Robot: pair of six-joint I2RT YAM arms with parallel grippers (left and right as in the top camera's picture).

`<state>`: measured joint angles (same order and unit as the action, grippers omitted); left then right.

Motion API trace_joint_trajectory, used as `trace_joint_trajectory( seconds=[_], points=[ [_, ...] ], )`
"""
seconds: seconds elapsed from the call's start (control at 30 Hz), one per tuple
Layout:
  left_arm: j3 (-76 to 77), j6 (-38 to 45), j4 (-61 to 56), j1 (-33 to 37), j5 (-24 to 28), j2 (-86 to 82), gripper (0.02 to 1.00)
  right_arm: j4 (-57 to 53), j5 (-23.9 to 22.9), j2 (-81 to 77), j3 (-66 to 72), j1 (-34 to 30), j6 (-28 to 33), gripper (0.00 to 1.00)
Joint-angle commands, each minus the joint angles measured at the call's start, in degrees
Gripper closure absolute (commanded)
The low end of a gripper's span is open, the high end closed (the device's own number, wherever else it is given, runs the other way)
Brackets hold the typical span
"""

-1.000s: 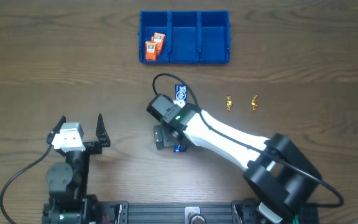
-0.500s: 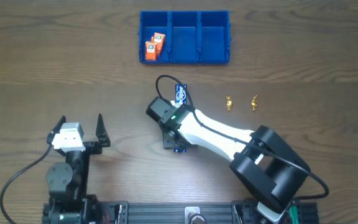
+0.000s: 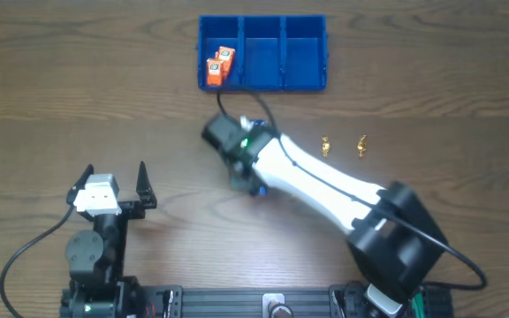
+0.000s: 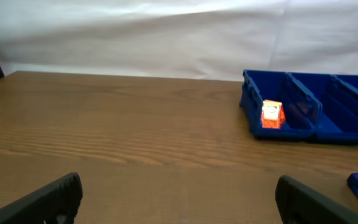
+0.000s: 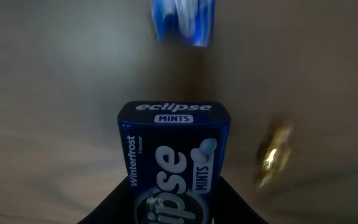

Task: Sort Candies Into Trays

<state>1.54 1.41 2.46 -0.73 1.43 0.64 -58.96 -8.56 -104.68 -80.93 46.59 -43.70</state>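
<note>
A blue three-compartment tray (image 3: pixel 263 79) stands at the far middle of the table, with two orange candy boxes (image 3: pixel 222 64) in its left compartment. My right gripper (image 3: pixel 249 179) is over the table's middle, below the tray, shut on a dark blue mint tin (image 5: pixel 174 168). A second blue tin (image 5: pixel 184 18) lies blurred on the wood beyond it. Two gold-wrapped candies (image 3: pixel 325 146) (image 3: pixel 361 146) lie to the right; one gold candy (image 5: pixel 272 152) shows beside the held tin. My left gripper (image 3: pixel 113 190) sits open near its base, holding nothing, facing the tray (image 4: pixel 303 118).
The wooden table has free room on the left and in front of the tray. The tray's middle and right compartments (image 3: pixel 303 53) hold nothing. The right arm's white link (image 3: pixel 325 185) stretches diagonally across the centre.
The right gripper, with the blue mint tin in it, has risen from the table and moved farther toward the tray. The left arm has kept still.
</note>
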Motion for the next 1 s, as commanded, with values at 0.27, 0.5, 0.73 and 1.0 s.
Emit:
trace_joint_trajectory(
  seconds=[0.27, 0.5, 0.73, 1.0],
  points=[
    [-1.3, 0.3, 2.0, 0.3, -0.3, -0.2, 0.020, 3.4, -6.7, -16.2, -43.4, -19.3, 24.2, 0.739],
    [-1.3, 0.3, 2.0, 0.3, -0.3, -0.2, 0.020, 12.4, -2.1, -27.9, -47.8, -21.6, 26.2, 0.755],
    [-1.3, 0.3, 2.0, 0.3, -0.3, -0.2, 0.020, 12.8, -1.6, -31.8, -47.8, -21.6, 26.2, 0.748],
    [-1.3, 0.3, 2.0, 0.3, -0.3, -0.2, 0.020, 11.6, 0.9, -30.2, -47.8, -21.4, 26.4, 0.040]
  ],
)
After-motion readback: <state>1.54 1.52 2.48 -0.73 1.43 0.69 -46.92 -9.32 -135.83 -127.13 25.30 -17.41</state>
